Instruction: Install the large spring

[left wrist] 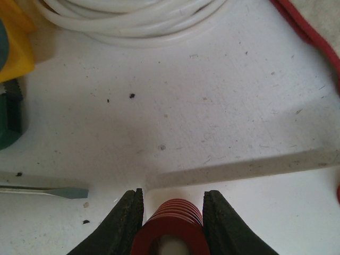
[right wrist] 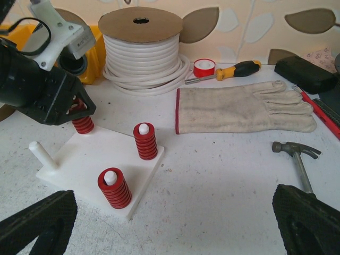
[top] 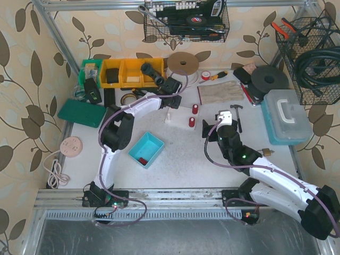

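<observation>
Clamping the red spring (left wrist: 171,231) between my left gripper's (left wrist: 172,197) jaws, I hold it upright at the white peg board's (right wrist: 79,156) far corner, judged so its bore lines up with a peg hidden there. My arm is stretched forward, wrist pitched down over the board.

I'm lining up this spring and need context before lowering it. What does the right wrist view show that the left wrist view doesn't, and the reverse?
Only right wrist: a near spring and a middle spring seated on pegs, a bare peg, the glove, the hammer. Only left wrist: a flat screwdriver tip beside the claw. Both: the left claw shut on the held spring, the white plate, the cable spool.
</observation>
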